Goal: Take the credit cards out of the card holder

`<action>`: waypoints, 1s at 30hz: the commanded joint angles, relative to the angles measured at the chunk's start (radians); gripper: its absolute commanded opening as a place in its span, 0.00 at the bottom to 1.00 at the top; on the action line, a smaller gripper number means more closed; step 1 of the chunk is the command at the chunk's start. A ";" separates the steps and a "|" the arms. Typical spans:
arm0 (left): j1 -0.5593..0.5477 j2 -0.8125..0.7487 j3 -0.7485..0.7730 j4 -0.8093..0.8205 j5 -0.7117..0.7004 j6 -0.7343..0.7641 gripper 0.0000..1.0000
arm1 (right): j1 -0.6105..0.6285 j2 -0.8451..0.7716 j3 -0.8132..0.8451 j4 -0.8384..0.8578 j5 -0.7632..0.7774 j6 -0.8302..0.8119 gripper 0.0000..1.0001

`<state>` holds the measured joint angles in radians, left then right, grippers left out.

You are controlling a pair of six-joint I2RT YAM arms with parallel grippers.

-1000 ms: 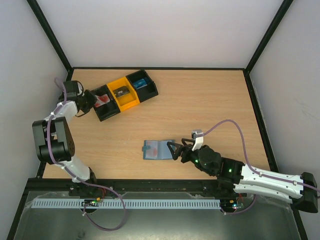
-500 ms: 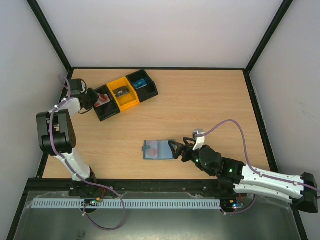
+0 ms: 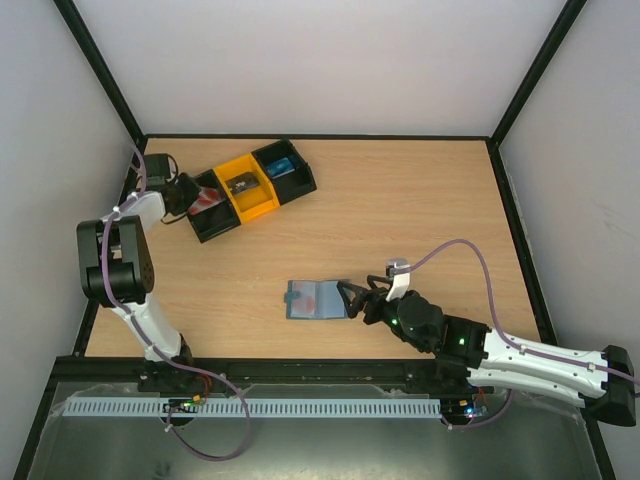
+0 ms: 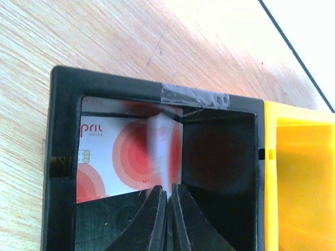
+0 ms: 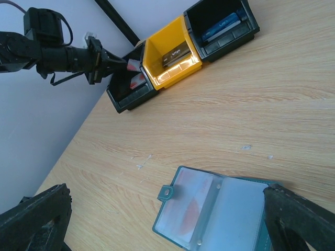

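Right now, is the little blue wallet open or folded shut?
Open. The card holder lies spread flat on the table, with both clear pocket panels facing up and its snap tab sticking out at one side.

Your left arm [image 3: 112, 270] is fat black joint housings linked by smooth white shells. Your right arm [image 3: 540, 360] matches it, with small green lights [image 3: 460, 341] on its black joints. A thin mauve cable [image 3: 455, 241] runs along each arm. Both claws are black: the left claw [image 4: 167, 189] has slim tapered fingers, the right claw [image 3: 347, 299] broad matte ones.
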<state>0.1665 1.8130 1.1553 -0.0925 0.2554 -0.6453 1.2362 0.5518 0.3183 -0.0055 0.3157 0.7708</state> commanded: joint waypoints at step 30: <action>-0.043 -0.252 -0.001 -0.189 0.122 0.034 1.00 | -0.004 -0.028 0.005 -0.126 0.049 0.113 0.98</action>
<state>0.1394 1.6505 1.2037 -0.2260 0.3286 -0.6323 1.2362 0.5125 0.3183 -0.0795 0.3222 0.8413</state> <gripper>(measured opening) 0.986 0.977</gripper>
